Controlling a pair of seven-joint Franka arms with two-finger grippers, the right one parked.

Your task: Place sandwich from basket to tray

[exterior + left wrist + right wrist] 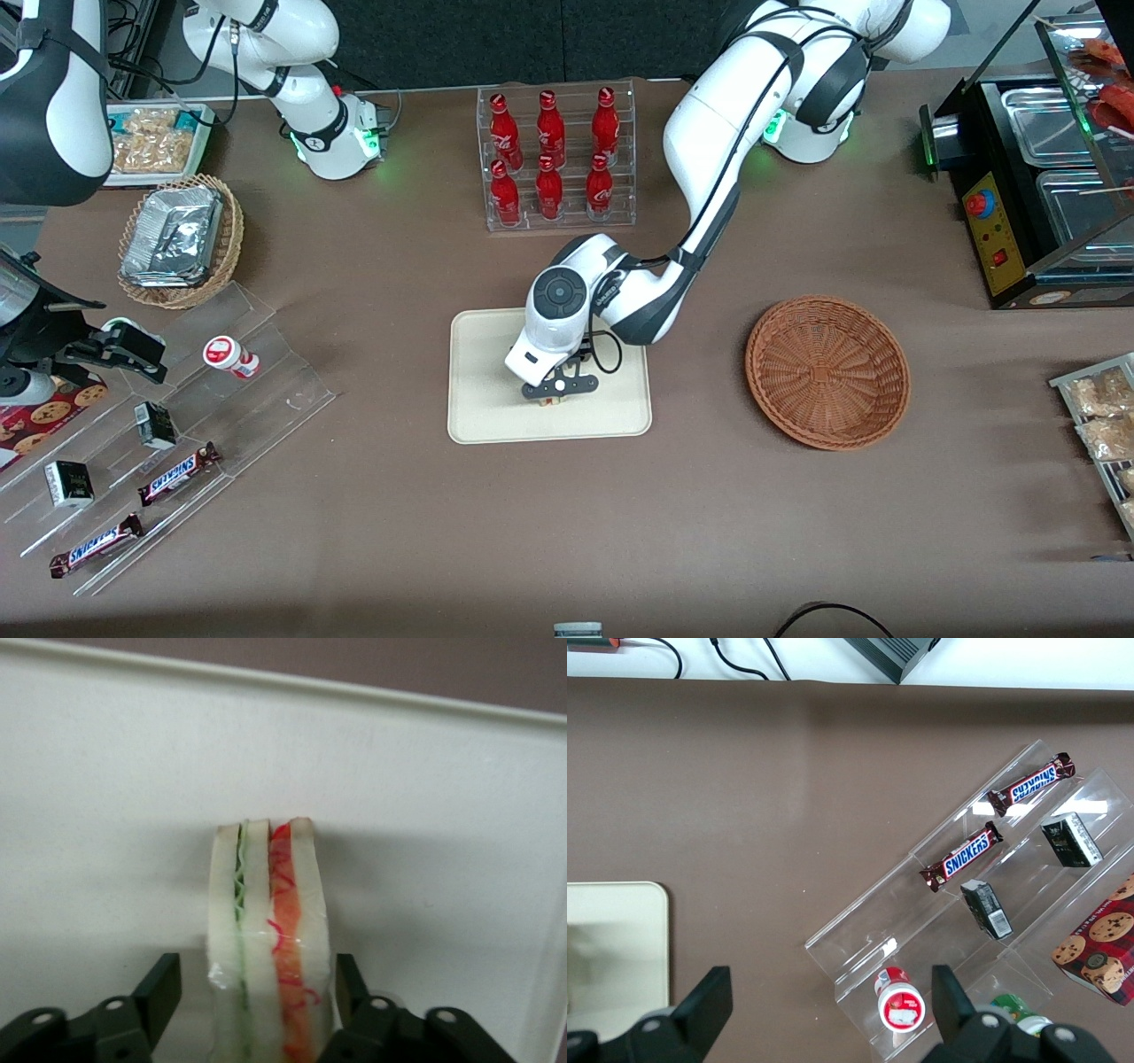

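Item: sandwich (266,939), standing on edge on tray (478,416), centre frame in front view. Gripper (556,396) directly over it, fingers parted, one each side, visible gap on one side. Basket (828,370) empty. You only need straight lift clear.

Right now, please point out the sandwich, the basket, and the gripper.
sandwich (266,930): left wrist view, on its middle bread layer.
basket (827,370): front view, on its woven bottom.
gripper (257,1001): left wrist view, midway between its fingertips, low over the tray (483,390).
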